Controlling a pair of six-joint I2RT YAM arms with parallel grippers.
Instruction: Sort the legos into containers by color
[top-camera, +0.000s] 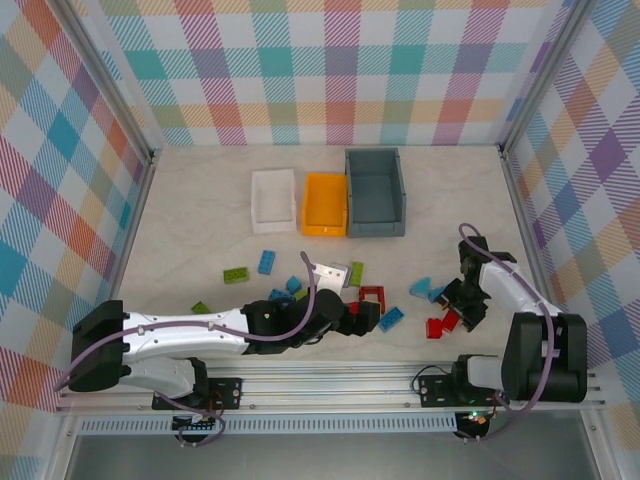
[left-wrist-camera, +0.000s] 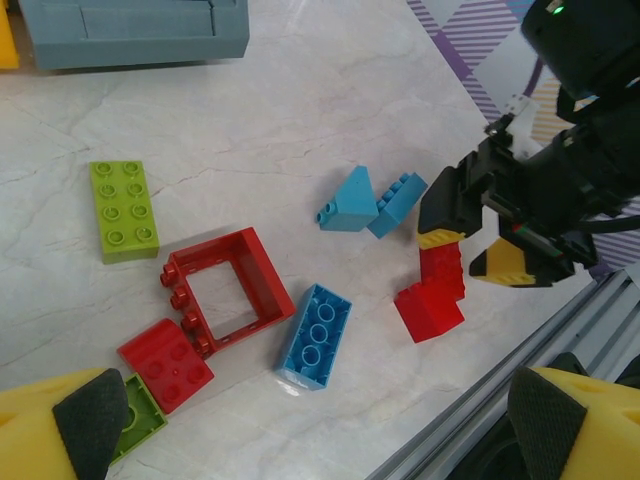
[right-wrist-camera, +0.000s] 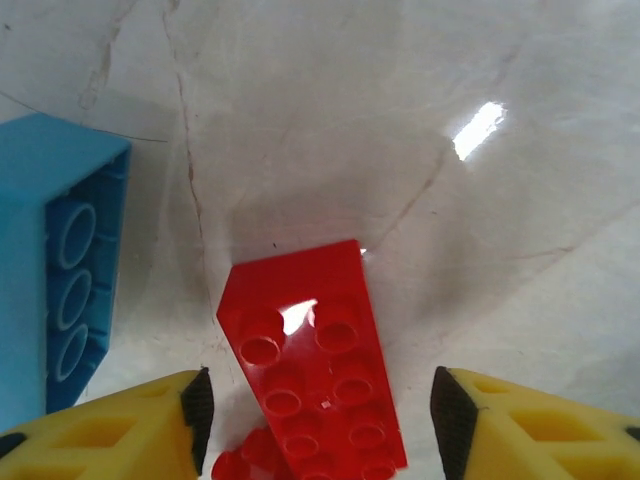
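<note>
Several red, blue and lime legos lie scattered on the table. My left gripper (left-wrist-camera: 320, 430) hangs open above an upside-down blue brick (left-wrist-camera: 315, 335), with the hollow red frame (left-wrist-camera: 222, 290), a red brick (left-wrist-camera: 167, 363) and a lime brick (left-wrist-camera: 124, 210) to its left. My right gripper (right-wrist-camera: 320, 420) is open and low over a red brick (right-wrist-camera: 315, 370) that lies between its fingers without touching them; a blue brick (right-wrist-camera: 60, 260) sits to the left. The white bin (top-camera: 272, 198), orange bin (top-camera: 325, 203) and grey bin (top-camera: 374, 190) stand at the back.
A cyan slope piece (left-wrist-camera: 348, 200) and a blue piece (left-wrist-camera: 400, 200) lie just beyond the right gripper (left-wrist-camera: 470, 235). Two red bricks (left-wrist-camera: 430, 310) rest under it. The metal rail (left-wrist-camera: 500, 380) runs along the table's near edge. More legos (top-camera: 236, 274) lie further left.
</note>
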